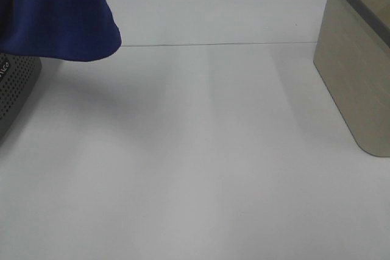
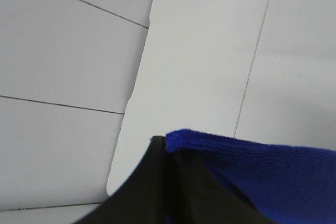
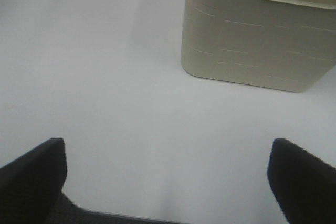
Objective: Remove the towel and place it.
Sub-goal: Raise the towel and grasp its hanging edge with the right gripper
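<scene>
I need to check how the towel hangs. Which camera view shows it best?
The exterior high view: the towel hangs as a broad blue drape above the grey basket, though the frame crops it. The left wrist view shows only a plush edge at the left gripper. The right wrist view shows none of it.

A blue towel (image 1: pixel 55 13) hangs at the far left, with a basket at each side of the white table (image 1: pixel 195 168).

We see the towel's deep-blue cloth filling the upper left corner, its rounded lower edge drooping just over a grey basket (image 1: pixel 15 92) with a perforated wall, cut off by the frame's left edge. We cannot tell whether cloth and basket touch. Well apart, at the right edge, we find a beige basket (image 1: pixel 356 71) with a dark grey rim. A thin seam (image 1: pixel 219 44) crosses the table between the two.
</scene>
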Controlling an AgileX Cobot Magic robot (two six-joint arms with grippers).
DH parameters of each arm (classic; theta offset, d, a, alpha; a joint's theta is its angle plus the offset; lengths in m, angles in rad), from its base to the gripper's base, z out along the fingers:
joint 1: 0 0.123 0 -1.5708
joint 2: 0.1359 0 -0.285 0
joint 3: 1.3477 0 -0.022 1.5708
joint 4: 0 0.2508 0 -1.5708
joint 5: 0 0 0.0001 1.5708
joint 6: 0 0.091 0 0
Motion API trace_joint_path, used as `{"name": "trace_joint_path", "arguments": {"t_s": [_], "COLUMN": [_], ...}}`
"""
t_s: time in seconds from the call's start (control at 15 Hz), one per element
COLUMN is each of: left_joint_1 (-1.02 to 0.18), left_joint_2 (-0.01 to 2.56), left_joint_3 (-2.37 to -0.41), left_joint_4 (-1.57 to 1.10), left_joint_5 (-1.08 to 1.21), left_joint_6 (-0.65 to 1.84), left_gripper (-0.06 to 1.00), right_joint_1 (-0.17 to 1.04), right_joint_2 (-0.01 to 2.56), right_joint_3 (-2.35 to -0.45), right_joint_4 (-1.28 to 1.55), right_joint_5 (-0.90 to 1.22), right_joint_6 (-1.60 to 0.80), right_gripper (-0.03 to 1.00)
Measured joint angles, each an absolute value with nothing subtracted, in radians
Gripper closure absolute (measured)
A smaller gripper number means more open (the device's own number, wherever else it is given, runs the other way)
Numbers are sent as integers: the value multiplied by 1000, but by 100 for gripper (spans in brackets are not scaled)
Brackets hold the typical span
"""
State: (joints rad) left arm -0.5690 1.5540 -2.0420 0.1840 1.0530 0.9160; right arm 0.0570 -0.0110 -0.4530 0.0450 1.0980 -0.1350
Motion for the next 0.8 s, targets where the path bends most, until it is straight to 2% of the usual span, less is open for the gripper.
{"name": "trace_joint_path", "arguments": {"t_s": [0.2, 0.4, 0.67, 0.8], "left_joint_1": [-633, -717, -747, -750], "left_joint_2": [1554, 1554, 1554, 1554], "left_joint_3": [-2042, -2042, -2042, -2042], "left_joint_4": [184, 181, 141, 122], "left_joint_5": [1054, 1054, 1054, 1054], "left_joint_6": [916, 916, 916, 916], "left_gripper": [94, 94, 94, 94], "right_joint_1": [57, 57, 57, 57], "right_joint_2": [48, 310, 542, 638], "right_joint_3": [-470, -474, -475, -475], "right_joint_4": [119, 377, 690, 796], "right_joint_5": [1077, 787, 522, 461], "right_joint_6": [-223, -360, -512, -582], "right_gripper": [-1, -1, -1, -1]}}
